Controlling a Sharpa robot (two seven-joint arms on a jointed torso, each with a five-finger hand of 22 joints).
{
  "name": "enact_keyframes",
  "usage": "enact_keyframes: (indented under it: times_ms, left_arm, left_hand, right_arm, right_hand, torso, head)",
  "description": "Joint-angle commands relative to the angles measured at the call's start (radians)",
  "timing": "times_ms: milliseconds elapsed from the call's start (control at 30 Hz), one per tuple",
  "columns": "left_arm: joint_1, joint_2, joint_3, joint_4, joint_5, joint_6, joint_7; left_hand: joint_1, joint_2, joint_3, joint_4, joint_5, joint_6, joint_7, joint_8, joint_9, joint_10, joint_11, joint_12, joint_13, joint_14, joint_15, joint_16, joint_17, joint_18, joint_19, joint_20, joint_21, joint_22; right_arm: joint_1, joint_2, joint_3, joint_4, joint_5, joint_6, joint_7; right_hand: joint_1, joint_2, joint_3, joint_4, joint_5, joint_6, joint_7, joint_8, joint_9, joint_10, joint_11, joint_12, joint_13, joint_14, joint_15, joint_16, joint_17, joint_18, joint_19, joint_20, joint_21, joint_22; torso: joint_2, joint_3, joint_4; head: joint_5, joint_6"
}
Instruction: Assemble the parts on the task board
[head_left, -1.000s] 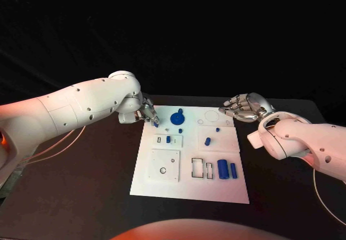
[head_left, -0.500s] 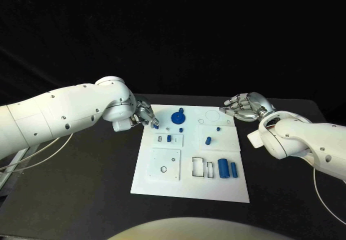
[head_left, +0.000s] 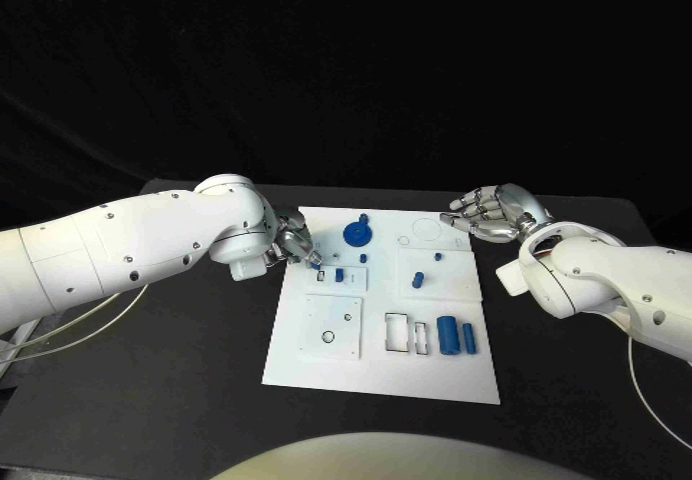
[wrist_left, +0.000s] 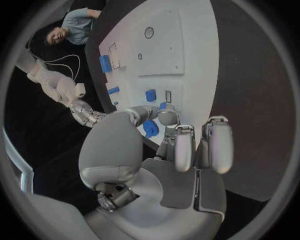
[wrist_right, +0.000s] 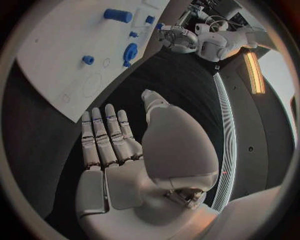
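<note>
The white task board (head_left: 378, 370) lies in the middle of the table. My left hand (head_left: 293, 243) hovers over the board's far left edge and pinches a small blue part (wrist_left: 163, 106) between thumb and a fingertip, just above a small slot (head_left: 319, 276). A blue block (head_left: 339, 275) stands beside that slot. A blue gear (head_left: 355, 236), a peg (head_left: 415, 282) and two blue cylinders (head_left: 456, 338) sit on the board. My right hand (head_left: 493, 214) floats past the board's far right corner, fingers apart and holding nothing (wrist_right: 125, 160).
A raised square plate (head_left: 330, 328) and two rectangular slots (head_left: 405, 336) take up the board's near half. Black table (head_left: 173, 380) spreads on both sides of the board. A thin cable (head_left: 87, 310) trails under my left arm.
My left hand has carried the small blue part toward me along the board's left edge, now slightly higher over the slot. The right hand has stayed still.
</note>
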Motion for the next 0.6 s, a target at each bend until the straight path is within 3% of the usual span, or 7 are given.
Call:
enact_keyframes:
  times_ms: [33,600]
  left_arm:
    - [-0.003,0.010,-0.001,0.002,-0.040,0.025,0.010]
    - [-0.005,0.051,-0.004,-0.051,-0.054,0.140,-0.012]
  left_hand:
    - [-0.005,0.002,0.174,-0.167,0.003,0.048,-0.038,0.006,0.075,0.006,0.000,-0.002,-0.001,0.102,-0.008,0.005,0.237,-0.010,0.040,-0.005,0.002,0.217]
    - [-0.005,0.001,0.177,-0.169,0.005,0.049,-0.038,0.006,0.074,0.006,0.000,-0.004,-0.004,0.102,-0.009,0.004,0.236,-0.010,0.039,-0.006,-0.001,0.216]
  right_arm:
    - [-0.001,0.000,0.000,0.001,-0.003,0.006,0.013]
    - [-0.002,0.001,0.000,0.001,0.000,0.011,0.011]
  right_hand:
    - [-0.006,0.008,-0.003,-0.002,0.006,-0.005,0.093,0.004,-0.001,0.007,0.003,-0.002,0.000,-0.003,0.001,0.003,-0.001,-0.014,-0.006,-0.003,-0.004,-0.002]
    - [-0.006,0.008,-0.003,-0.002,0.006,-0.005,0.093,0.004,-0.001,0.007,0.003,-0.002,0.000,-0.003,0.001,0.003,-0.001,-0.014,-0.006,-0.003,-0.004,-0.002]
  torso:
    - [0.000,0.0007,-0.0014]
    - [0.000,0.0009,-0.0010]
  head:
    - [0.002,-0.002]
    - [-0.002,-0.008]
